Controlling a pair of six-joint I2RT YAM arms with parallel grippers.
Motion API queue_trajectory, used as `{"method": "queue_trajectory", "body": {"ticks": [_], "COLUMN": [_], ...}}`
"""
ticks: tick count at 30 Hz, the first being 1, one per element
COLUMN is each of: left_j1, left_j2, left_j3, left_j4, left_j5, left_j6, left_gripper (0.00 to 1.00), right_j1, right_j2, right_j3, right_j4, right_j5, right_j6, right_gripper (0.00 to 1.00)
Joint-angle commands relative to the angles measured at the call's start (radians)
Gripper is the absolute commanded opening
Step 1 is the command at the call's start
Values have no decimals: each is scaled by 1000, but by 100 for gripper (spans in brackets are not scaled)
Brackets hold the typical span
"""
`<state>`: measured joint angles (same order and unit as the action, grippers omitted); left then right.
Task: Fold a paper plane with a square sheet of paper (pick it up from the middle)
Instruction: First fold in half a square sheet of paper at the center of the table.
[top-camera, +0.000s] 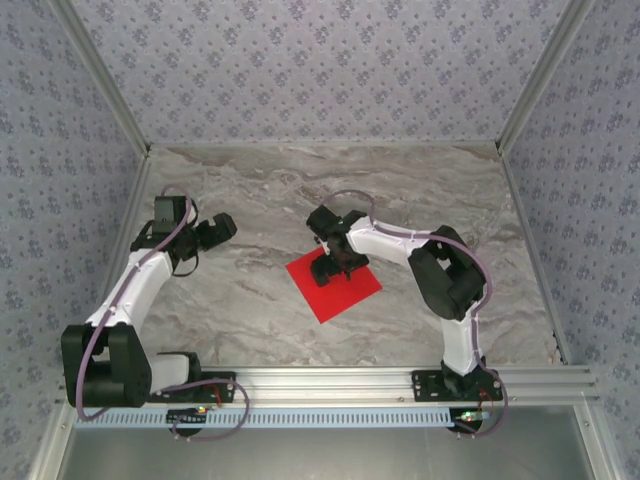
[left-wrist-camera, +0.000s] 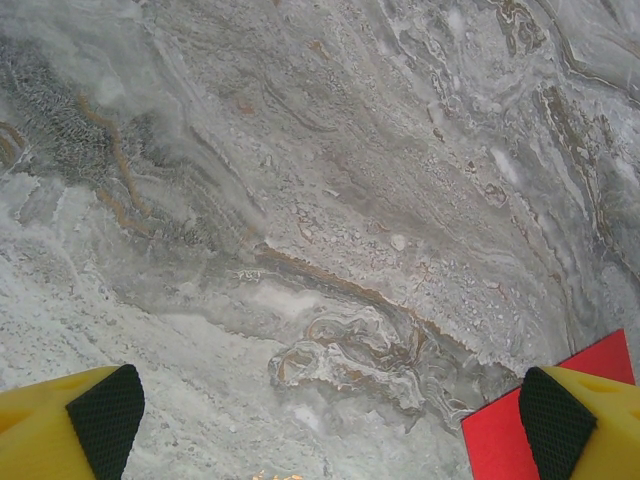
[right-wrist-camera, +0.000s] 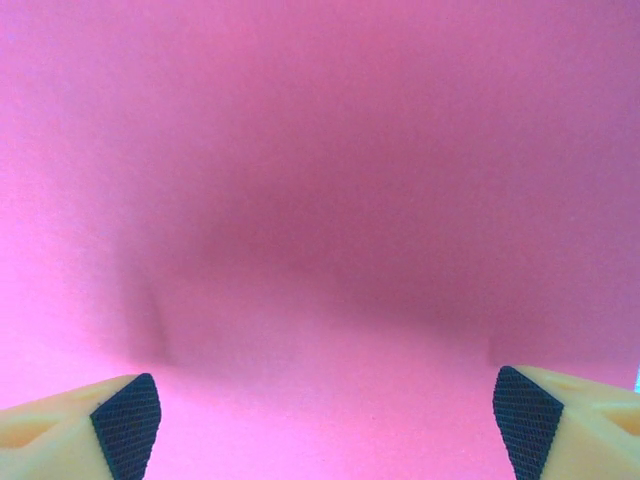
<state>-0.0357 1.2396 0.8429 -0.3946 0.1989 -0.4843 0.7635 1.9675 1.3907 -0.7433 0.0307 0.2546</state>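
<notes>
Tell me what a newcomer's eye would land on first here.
The bright red square sheet of paper stands out, lying flat near the middle of the grey marble-patterned table. The right claw hangs directly over it with jaws open. The left claw sits open off to the left, clear of the paper.

The square sheet of paper (top-camera: 335, 297) is showing as thin, matt red paper, smooth and unmarked. The bench (top-camera: 250, 200) is looking like grey marble-patterned stone or laminate, smooth, with brownish veins and a faint sheen. The left gripper (left-wrist-camera: 330, 425) and right gripper (right-wrist-camera: 325, 425) are showing smooth yellow plastic fingers, each carrying a black pad (left-wrist-camera: 105, 420) with a fine, rough grid texture. The left arm (top-camera: 130, 290) and right arm (top-camera: 390, 240) are wearing smooth white and black plastic shells. The rail (top-camera: 340, 375) is gleaming like brushed aluminium. The walls (top-camera: 320, 60) are looking matt and floral-printed.
</notes>
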Motion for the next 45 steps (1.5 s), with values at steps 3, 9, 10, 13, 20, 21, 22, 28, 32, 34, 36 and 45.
{"method": "queue_trajectory", "body": {"ticks": [3, 9, 10, 13, 20, 21, 22, 28, 32, 34, 36, 45], "left_j1": [-6, -6, -7, -28, -123, -141, -159, -265, -275, -276, -275, -332], "left_j2": [5, 12, 15, 30, 61, 63, 64, 47, -18, -69, -111, -51], "left_j3": [45, 46, 45, 32, -28, -41, -53, -133, -205, -235, -261, -394], "left_j4": [-26, -26, -23, -5, 68, 89, 108, 233, 314, 333, 351, 666], "left_j5": [25, 33, 42, 70, 94, 95, 96, 83, 150, 151, 168, 378], "left_j6": [-8, -29, -36, -59, -136, -154, -171, -259, -251, -257, -271, -504], "left_gripper": [99, 99, 99, 99, 99, 99, 99, 99, 99, 99, 99, 94], "right_j1": [-10, -9, -9, -8, -31, -32, -33, -51, -106, -134, -159, -228], "right_j2": [71, 130, 139, 157, 130, 113, 93, -81, -197, -228, -236, -172], "right_j3": [71, 85, 84, 58, -12, -13, -16, -81, -236, -313, -376, -483], "right_j4": [-23, -11, -13, -2, 49, 52, 59, 217, 536, 712, 864, 989], "right_j5": [9, -3, 0, 22, 23, 21, 18, -262, -580, -673, -749, -801], "right_j6": [18, 30, 30, 42, 93, 101, 107, 177, 377, 503, 603, 669], "right_gripper": [95, 94, 93, 89, 67, 65, 61, 39, 24, 21, 20, 26]}}
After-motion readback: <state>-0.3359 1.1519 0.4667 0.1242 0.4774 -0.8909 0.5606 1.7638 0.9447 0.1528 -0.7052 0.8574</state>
